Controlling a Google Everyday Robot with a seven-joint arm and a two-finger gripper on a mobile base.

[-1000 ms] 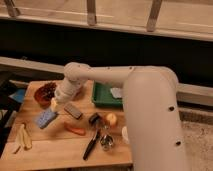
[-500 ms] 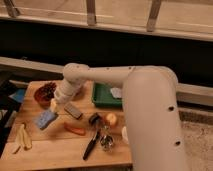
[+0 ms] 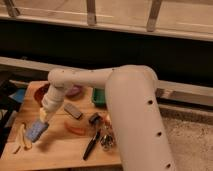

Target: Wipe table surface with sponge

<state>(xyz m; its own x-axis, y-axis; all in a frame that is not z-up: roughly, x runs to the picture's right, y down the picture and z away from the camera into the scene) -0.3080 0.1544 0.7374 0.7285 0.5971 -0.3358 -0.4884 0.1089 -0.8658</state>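
Observation:
A blue sponge [image 3: 36, 131] is held tilted above the wooden table [image 3: 57, 154], near its front left. My gripper [image 3: 43, 119] comes down from the white arm and is closed on the sponge's upper right end, holding it above the table. The large white arm body fills the right half of the camera view and hides the table's right side.
A banana [image 3: 21, 141] lies left of the sponge by the table's edge. A dark bowl [image 3: 76, 91], a green tray [image 3: 98, 96], a dark bar [image 3: 73, 111], an orange-red item [image 3: 76, 129] and black tongs [image 3: 91, 145] lie to the right.
My gripper and the sponge have moved together to the left and toward the front of the table. The other objects have stayed put.

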